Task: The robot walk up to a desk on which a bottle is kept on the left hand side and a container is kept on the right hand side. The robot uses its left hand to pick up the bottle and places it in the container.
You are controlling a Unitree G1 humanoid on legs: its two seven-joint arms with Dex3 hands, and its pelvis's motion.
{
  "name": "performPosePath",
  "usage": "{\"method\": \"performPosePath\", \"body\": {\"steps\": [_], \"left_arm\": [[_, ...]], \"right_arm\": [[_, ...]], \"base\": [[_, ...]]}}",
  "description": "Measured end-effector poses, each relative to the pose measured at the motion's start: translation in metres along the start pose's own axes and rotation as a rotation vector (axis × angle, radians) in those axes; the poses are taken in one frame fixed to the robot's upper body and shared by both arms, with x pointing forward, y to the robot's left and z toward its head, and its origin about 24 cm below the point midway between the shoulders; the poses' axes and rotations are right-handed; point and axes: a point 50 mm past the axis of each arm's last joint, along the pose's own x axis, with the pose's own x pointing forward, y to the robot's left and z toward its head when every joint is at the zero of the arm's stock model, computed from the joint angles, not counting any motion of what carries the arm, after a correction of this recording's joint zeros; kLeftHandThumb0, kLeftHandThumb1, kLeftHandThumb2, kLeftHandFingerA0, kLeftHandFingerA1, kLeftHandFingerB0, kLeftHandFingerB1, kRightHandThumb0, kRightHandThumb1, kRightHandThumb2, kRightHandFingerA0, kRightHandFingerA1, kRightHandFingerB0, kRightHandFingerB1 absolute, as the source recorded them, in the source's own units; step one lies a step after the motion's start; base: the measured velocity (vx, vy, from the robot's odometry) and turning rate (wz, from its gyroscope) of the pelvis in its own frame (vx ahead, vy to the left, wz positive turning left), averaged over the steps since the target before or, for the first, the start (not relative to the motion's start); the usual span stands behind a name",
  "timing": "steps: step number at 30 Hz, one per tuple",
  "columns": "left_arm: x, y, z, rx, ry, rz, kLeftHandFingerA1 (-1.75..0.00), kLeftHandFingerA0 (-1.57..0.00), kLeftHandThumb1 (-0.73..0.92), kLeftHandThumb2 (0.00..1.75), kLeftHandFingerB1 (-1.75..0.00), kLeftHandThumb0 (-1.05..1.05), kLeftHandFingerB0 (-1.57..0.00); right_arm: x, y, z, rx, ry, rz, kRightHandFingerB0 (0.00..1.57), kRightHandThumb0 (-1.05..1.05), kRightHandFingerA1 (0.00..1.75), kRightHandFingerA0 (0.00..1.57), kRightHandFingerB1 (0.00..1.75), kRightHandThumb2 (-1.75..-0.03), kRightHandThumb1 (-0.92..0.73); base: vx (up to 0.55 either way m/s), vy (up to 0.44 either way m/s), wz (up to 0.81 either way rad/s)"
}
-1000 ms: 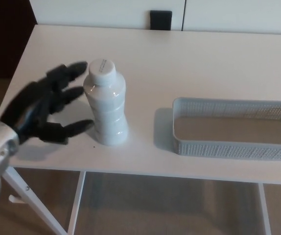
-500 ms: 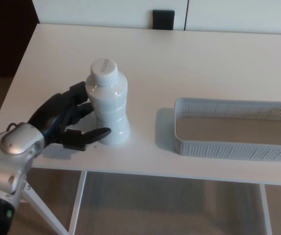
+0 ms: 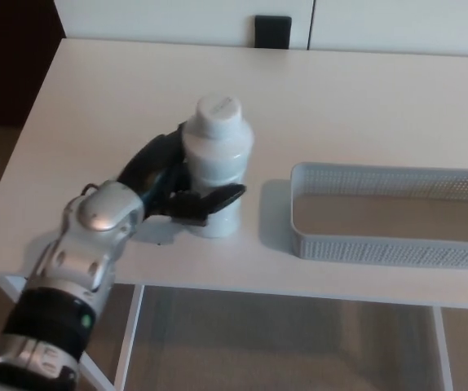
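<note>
The left hand [image 3: 177, 183] is closed around the white bottle [image 3: 215, 163]. Its thumb crosses the front of the bottle low down, and the fingers [image 3: 156, 151] go behind the body on the far side, so the bottle is pinched from two opposite sides. The grip sits on the lower half of the bottle, probably because there the body is narrower and the thick fingers can reach around it. The cap and the shoulder of the bottle stay free above the hand.

The bottle stands upright, or only a little tilted, a bit left of the middle of the table [image 3: 356, 90] and nearer to the front edge than to the back edge. I cannot tell if its bottom touches the table or is just above it, because the hand hides part of the base.

The grey mesh container [image 3: 381, 244] lies toward the right front of the table, with its long side along the front edge. It is open on top and low, so I think the bottle can be carried over its left wall and set down inside. There is a clear gap between the bottle and this wall.

The silver forearm comes in from the front left corner. The right hand does not show.
</note>
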Motion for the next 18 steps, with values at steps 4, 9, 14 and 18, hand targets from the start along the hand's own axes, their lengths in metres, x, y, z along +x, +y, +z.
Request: {"method": "performPosePath", "body": {"steps": [4,9,14,18], "left_arm": [[0.006,-0.011,0.007,0.031,-0.015,0.016,-0.9,-1.11,0.79,0.75,-0.96,-0.09,-0.92],[0.011,-0.024,0.013,0.068,-0.033,0.047,-1.13,-1.04,0.89,0.66,-1.12,-0.2,-0.67],[0.011,-0.022,0.017,0.111,-0.045,0.112,-0.97,-1.15,0.84,0.64,-0.87,-0.25,-0.82],[0.01,-0.014,0.035,0.115,-0.124,0.174,-1.05,-1.05,0.86,0.64,-1.06,-0.29,-0.76]], "right_arm": [[0.001,0.001,0.002,-0.001,-0.009,-0.002,0.25,0.15,0.81,0.32,0.75,-1.58,-0.92],[0.001,0.002,0.008,-0.002,-0.031,-0.008,0.19,0.14,0.79,0.31,0.71,-1.56,-0.92],[0.002,0.0,0.009,0.009,-0.025,-0.024,0.29,0.17,0.88,0.4,0.8,-1.61,-0.92],[0.002,0.001,0.011,0.005,-0.028,-0.023,0.29,0.21,0.86,0.38,0.78,-1.61,-0.92]], "base": [[0.0,0.0,0.0],[0.0,0.0,0.0],[0.0,0.0,0.0],[0.0,0.0,0.0]]}}
